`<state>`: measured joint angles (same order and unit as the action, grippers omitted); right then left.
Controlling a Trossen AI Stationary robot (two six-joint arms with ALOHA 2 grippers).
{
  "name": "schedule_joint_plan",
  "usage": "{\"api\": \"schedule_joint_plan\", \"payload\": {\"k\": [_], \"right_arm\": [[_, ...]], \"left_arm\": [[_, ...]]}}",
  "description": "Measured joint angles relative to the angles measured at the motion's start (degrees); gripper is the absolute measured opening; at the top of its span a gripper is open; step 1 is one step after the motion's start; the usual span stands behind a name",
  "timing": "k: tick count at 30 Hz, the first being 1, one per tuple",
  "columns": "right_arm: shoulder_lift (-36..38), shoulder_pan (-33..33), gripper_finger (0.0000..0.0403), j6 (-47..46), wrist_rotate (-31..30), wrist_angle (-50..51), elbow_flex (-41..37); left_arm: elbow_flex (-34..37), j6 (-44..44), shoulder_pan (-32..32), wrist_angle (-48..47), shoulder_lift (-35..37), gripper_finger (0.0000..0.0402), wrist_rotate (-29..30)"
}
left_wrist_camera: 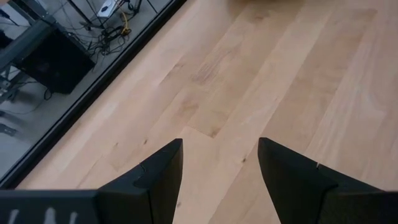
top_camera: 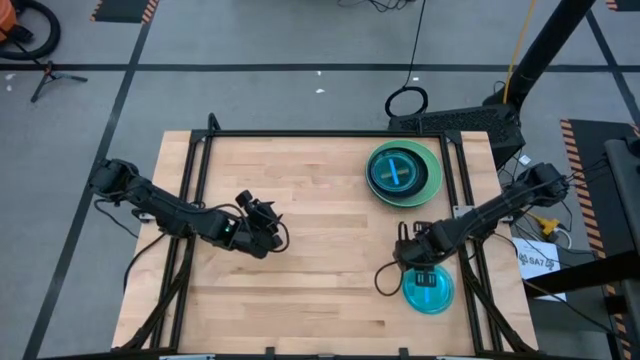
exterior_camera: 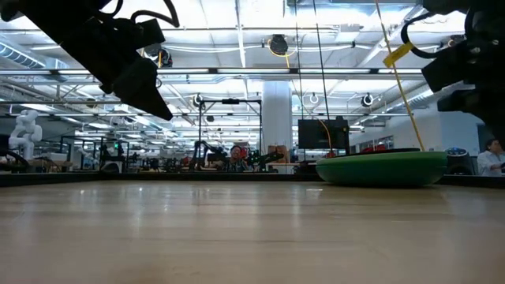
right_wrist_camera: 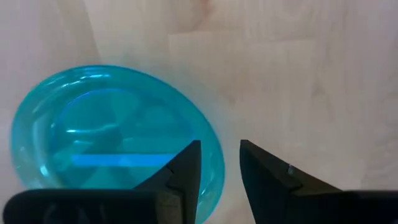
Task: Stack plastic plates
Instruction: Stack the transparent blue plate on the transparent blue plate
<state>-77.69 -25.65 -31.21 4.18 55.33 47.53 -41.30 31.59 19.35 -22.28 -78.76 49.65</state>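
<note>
A pale wooden table (top_camera: 300,250) with a black frame stands on a grey floor with dark tape lines; the low view looks across it into a large hall with ceiling lights.

The left arm enters from the left edge of the high view and stretches toward the centre, low over the wood. The left gripper (top_camera: 268,228) hovers left of centre, jaws about half open with nothing between them; its wrist view shows only bare planks between the 2 dark fingers (left_wrist_camera: 155,171).

The right arm comes from the right edge and bends down toward the lower right of the frame. The right gripper (top_camera: 412,262) sits at the upper-left rim of a small cyan-blue plate (top_camera: 430,290), which lies flat near the table's lower right corner. In the right wrist view the jaws stand narrowly apart at the plate's edge, 1 finger (right_wrist_camera: 186,171) over the rim; whether they pinch it I cannot tell.

In the upper right, a stack of plates (top_camera: 403,173) lies flat, a cyan-blue 1 on top and a mint green 1 widest. Round, the plates have no long axis.
</note>
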Motion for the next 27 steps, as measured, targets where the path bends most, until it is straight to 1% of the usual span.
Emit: {"api": "schedule_joint_plan", "payload": {"k": [4, 10, 12, 15, 20, 23, 27], "right_arm": [[-0.02, -1.04, 0.0102, 1.83, -2.65, -0.6, -0.08], [-0.02, -2.42, 0.0104, -0.08, -2.62, -3.18, -0.59], [-0.04, -2.99, 0.0114, -0.7, -2.66, -3.19, -0.59], [-0.28, -4.07, 0.0138, -1.06, -4.03, -3.37, -0.59], [-3.14, -5.58, 0.0179, -2.04, -4.13, -4.66, -0.59], [-6.07, -6.44, 0.019, -1.5, -4.01, -5.05, -0.59], [-9.01, -6.75, 0.0189, -1.06, -3.93, -5.02, -0.59]], "left_arm": [[0.0, -0.85, 0.0, -0.02, 0.0, 0.0214, -0.01], [0.0, -1.28, 0.0, -0.04, 0.0, 0.0214, -0.02], [0.0, -1.31, -0.09, -0.04, 0.0, 0.0214, -0.02], [0.0, -1.03, -0.11, -0.04, 0.0, 0.0214, -0.02], [0.0, 0.52, -0.11, -0.02, 0.0, 0.0214, -0.02], [0.0, 1.31, -0.11, -0.02, 0.0, 0.0214, -0.03], [0.0, 1.92, -0.11, 0.04, 0.0, 0.0214, -0.04]]}}
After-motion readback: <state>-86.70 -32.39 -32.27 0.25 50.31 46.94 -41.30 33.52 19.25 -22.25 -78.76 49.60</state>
